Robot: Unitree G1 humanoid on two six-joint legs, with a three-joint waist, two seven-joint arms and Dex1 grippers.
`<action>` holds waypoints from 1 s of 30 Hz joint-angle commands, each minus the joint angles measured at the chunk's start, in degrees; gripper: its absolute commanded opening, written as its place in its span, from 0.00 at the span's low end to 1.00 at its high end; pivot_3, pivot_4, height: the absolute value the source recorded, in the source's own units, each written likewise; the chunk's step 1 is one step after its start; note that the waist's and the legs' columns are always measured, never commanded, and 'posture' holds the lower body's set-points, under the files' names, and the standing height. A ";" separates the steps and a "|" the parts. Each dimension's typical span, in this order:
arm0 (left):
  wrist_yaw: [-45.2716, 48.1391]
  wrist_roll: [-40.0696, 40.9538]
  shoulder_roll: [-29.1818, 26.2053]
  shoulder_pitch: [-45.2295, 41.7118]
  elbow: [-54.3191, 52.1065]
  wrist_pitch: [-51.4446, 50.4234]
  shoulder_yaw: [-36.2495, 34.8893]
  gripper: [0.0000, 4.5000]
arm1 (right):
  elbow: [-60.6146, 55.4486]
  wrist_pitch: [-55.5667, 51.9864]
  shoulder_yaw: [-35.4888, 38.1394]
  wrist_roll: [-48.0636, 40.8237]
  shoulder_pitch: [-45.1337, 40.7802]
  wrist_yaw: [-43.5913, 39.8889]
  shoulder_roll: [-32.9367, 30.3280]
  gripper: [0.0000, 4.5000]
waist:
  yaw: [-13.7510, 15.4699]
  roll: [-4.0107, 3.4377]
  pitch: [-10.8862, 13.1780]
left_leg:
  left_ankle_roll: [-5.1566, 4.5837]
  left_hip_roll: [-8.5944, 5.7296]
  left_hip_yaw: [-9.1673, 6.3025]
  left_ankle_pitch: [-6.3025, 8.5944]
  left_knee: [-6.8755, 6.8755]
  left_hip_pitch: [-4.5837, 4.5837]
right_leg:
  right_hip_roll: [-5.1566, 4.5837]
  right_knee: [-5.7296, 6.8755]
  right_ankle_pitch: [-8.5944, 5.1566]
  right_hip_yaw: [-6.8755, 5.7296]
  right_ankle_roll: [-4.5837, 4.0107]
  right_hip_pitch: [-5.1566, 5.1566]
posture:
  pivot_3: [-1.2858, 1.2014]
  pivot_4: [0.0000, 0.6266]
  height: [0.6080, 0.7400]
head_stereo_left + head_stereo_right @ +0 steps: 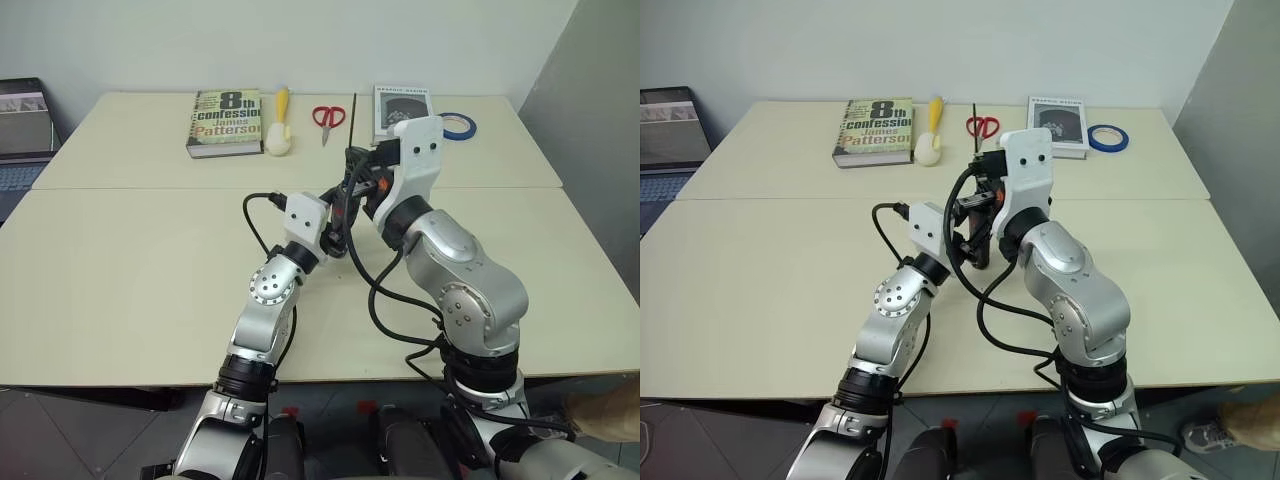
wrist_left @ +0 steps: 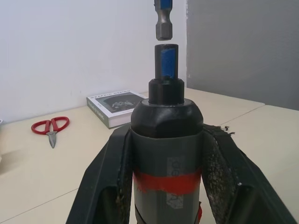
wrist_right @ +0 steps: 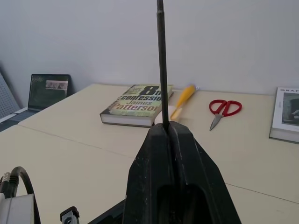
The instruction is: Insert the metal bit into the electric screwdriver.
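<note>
Bit held just above screwdriver socket, not inserted.
Left gripper [image 2: 163,186] was clamped on the electric screwdriver [image 2: 166,154], held upright over the counter [image 1: 130,280]; right gripper [image 3: 169,135] was pinched shut on the metal bit [image 3: 161,65], its lower end hanging just above the tool's tip, a small gap between them. Along the counter's far edge lay 2 books [image 1: 225,122], brush [image 1: 280,125], scissors [image 1: 328,118].

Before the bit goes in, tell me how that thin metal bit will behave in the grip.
The metal bit looks straight and rigid, so probably stiff. Slim and smooth, pinched low by the right end effector, it may pivot or slip when pushed onto the electric screwdriver. If dropped, it would likely roll.
</note>
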State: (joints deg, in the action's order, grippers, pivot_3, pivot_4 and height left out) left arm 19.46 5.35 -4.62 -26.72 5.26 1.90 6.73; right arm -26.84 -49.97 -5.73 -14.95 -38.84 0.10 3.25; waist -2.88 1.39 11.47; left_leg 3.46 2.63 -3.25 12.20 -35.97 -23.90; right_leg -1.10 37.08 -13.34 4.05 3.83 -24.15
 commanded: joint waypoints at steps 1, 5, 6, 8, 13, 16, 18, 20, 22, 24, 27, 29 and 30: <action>-0.05 -0.22 0.15 0.17 -1.01 0.11 0.01 0.37 | -1.27 1.75 0.01 0.43 0.02 -0.13 0.10 0.00 | 0.00 0.00 0.00 | 0.00 0.00 0.00 0.00 0.00 0.00 | 0.00 0.00 0.00 0.00 0.00 0.00 | 0.52 0.24 1.00; -0.09 -0.23 0.14 0.22 -1.01 0.07 0.02 0.37 | -1.41 1.57 0.00 0.41 0.15 -0.31 0.15 0.00 | 0.01 0.00 0.00 | 0.00 0.00 0.00 0.00 0.00 0.00 | 0.00 0.00 0.00 0.00 0.00 0.00 | 0.52 0.24 1.00; -0.09 -0.23 0.13 0.24 -1.03 0.07 0.02 0.37 | -1.51 1.46 -0.06 0.33 0.19 -0.34 0.21 0.00 | 0.01 0.00 0.00 | 0.00 0.00 0.00 0.00 0.00 0.00 | 0.00 0.01 0.00 0.00 0.00 0.00 | 0.52 0.24 1.00; -0.07 -0.21 0.13 0.26 -1.03 0.07 0.03 0.37 | -1.64 1.32 -0.15 0.18 0.24 -0.39 0.34 0.00 | 0.00 0.00 0.00 | 0.00 0.00 0.00 0.00 0.00 0.00 | 0.00 0.00 0.00 0.00 0.00 0.00 | 0.52 0.24 1.00; -0.01 -0.17 0.17 0.17 -0.82 0.13 0.03 0.37 | -1.58 1.16 -0.44 0.19 0.49 -0.57 0.27 0.00 | 0.01 0.00 0.00 | 0.00 0.00 0.00 0.00 0.00 0.00 | 0.00 0.00 0.00 0.00 0.00 0.00 | 0.52 0.24 1.00; 0.03 -0.14 0.12 0.13 -0.71 0.15 -0.02 0.37 | -1.59 1.04 -0.70 0.27 0.75 -0.70 0.10 0.00 | 0.00 0.00 -0.01 | 0.00 0.00 0.00 0.00 0.00 0.01 | 0.00 0.00 0.00 0.00 0.00 0.00 | 0.52 0.24 1.00; 0.04 -0.15 0.10 0.17 -0.75 0.14 -0.02 0.37 | -1.62 1.00 -0.79 0.27 0.92 -0.70 0.16 0.00 | 0.00 0.00 -0.02 | 0.00 0.00 0.00 0.00 0.00 0.01 | 0.00 0.01 0.00 0.00 0.00 0.01 | 0.52 0.24 1.00; 0.05 -0.14 0.09 0.17 -0.77 0.15 -0.03 0.37 | -1.57 1.07 -0.92 0.37 1.05 -0.66 0.16 0.00 | 0.00 0.01 -0.03 | 0.00 0.00 0.00 0.00 0.00 0.02 | 0.00 0.01 0.00 0.00 0.00 0.01 | 0.52 0.24 1.00; 0.09 -0.12 0.07 0.16 -0.76 0.14 -0.04 0.37 | -1.50 1.13 -1.01 0.41 1.14 -0.62 0.18 0.00 | 0.01 0.01 -0.04 | 0.00 0.00 0.00 0.00 -0.01 0.02 | 0.00 0.01 0.00 0.00 0.00 0.02 | 0.52 0.24 1.00; 0.11 -0.12 0.05 0.15 -0.77 0.13 -0.04 0.37 | -1.48 1.08 -1.04 0.38 1.17 -0.55 0.26 0.00 | 0.01 0.01 -0.04 | 0.00 0.00 0.00 0.00 0.00 0.02 | 0.00 0.01 0.00 0.00 0.00 0.02 | 0.52 0.24 1.00; 0.06 -0.16 0.04 0.12 -0.75 0.10 -0.07 0.37 | -1.54 0.68 -1.24 0.35 0.91 -0.27 0.62 0.00 | 0.00 0.01 -0.04 | 0.00 0.00 0.00 0.00 0.00 0.02 | 0.00 0.01 0.00 0.00 0.00 0.02 | 0.52 0.24 1.00; 0.05 -0.15 0.06 0.09 -0.76 0.08 -0.07 0.37 | -1.54 0.43 -1.32 0.29 0.73 -0.15 0.83 0.00 | 0.01 0.01 -0.04 | 0.00 0.00 0.00 0.00 -0.01 0.02 | 0.00 0.01 0.00 0.00 0.00 0.02 | 0.52 0.24 1.00; 0.03 -0.17 0.11 0.11 -0.80 0.08 -0.01 0.37 | -1.53 0.39 -1.40 0.36 0.78 -0.13 0.80 0.00 | 0.01 0.01 -0.04 | 0.00 0.00 0.00 0.00 -0.01 0.02 | 0.00 0.01 0.00 0.00 0.00 0.02 | 0.52 0.24 1.00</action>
State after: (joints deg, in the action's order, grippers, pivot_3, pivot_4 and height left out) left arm 19.44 5.35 -4.62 -26.70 5.26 1.79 6.74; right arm -26.76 -49.57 -6.40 -14.62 -37.25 0.03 3.52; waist -2.87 1.40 11.42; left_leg 3.46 2.63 -3.25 12.20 -35.97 -23.88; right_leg -1.10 37.09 -13.34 4.05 3.84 -24.13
